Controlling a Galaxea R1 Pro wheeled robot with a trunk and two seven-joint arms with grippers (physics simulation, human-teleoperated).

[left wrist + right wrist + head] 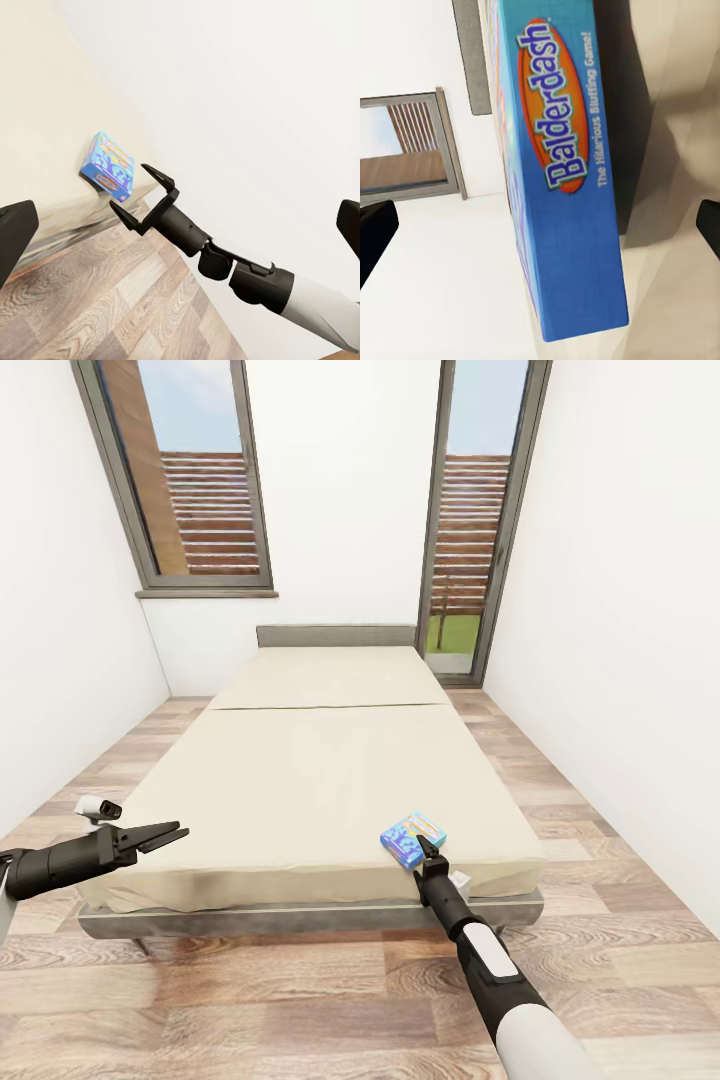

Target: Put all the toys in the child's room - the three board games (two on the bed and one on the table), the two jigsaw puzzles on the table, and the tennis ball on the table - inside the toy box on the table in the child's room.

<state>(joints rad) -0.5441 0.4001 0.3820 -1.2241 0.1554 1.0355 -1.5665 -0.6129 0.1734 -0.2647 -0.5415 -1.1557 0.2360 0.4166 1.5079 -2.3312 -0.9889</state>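
Right end effector (428, 847), fingers spread and empty, faces the blue game (412, 837) just ahead on the bed (300, 780); left end effector (165, 833) is well apart.

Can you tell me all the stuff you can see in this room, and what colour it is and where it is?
Board game: one, blue box printed "Balderdash", lying on the bed near its foot corner on the robot's right.
Bed: one, bare beige mattress on a grey-brown frame with a low headboard, in the middle of the room.
Windows: two, dark frames, in the far wall behind the bed.
Floor: wood planks, all around the bed.
Walls: white.
Left gripper: one, black, jaws open, in the air beside the bed's foot.
Right gripper: one, black, jaws open, right at the board game.
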